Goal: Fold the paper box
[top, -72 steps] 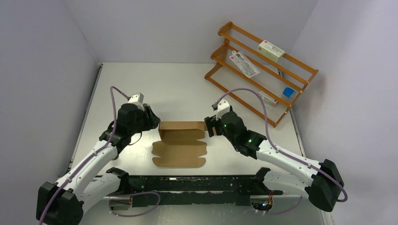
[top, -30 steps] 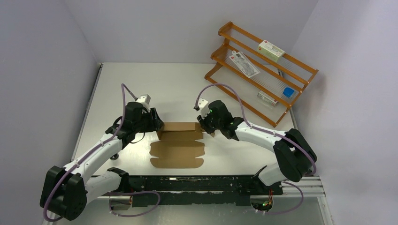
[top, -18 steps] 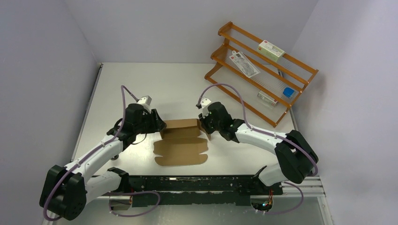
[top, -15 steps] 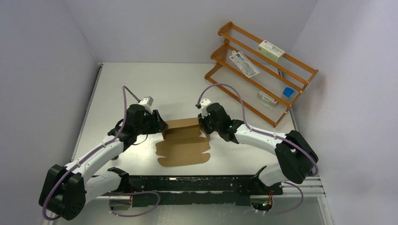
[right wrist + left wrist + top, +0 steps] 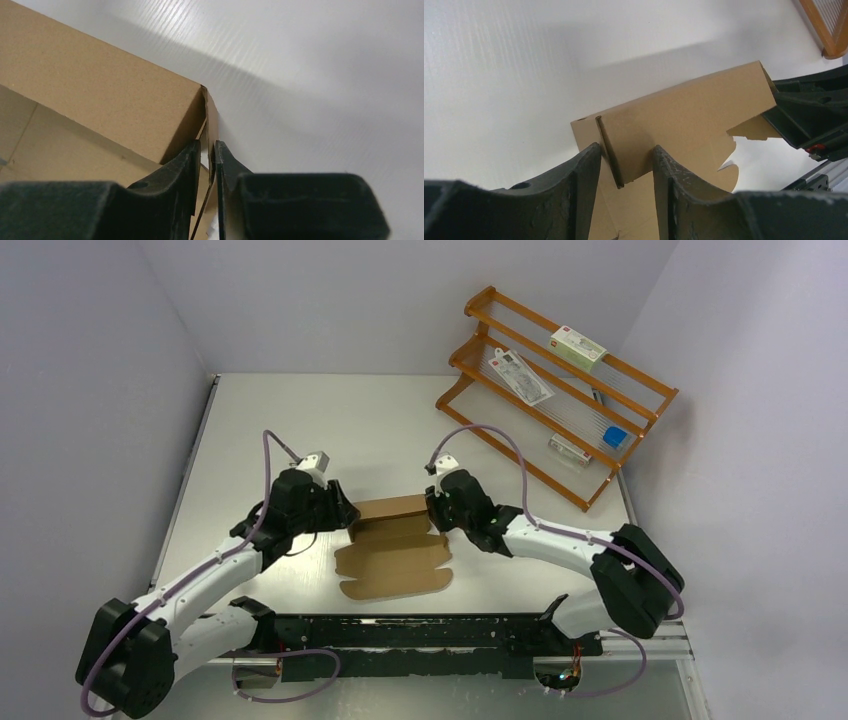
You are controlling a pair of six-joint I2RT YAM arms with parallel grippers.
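The paper box (image 5: pixel 395 558) is brown cardboard lying half folded in mid-table, its back wall (image 5: pixel 391 508) raised and its scalloped lid panel flat toward the arms. My left gripper (image 5: pixel 350 516) is at the box's left end. In the left wrist view its jaws (image 5: pixel 626 167) stand apart, straddling the upright end flap (image 5: pixel 607 150) without pinching it. At the right end is my right gripper (image 5: pixel 437 512). In the right wrist view the fingers (image 5: pixel 207 152) are nearly together, with the thin side flap (image 5: pixel 212 120) between them.
An orange wooden rack (image 5: pixel 560 390) stands at the back right, holding white packages (image 5: pixel 577 345) and a small blue item (image 5: pixel 614 437). A black rail (image 5: pixel 420 632) runs along the near table edge between the arm bases. Walls close in left, back and right.
The box has slid a little right and toward the arms and turned slightly, right end farther back. Both grippers moved toward each other.
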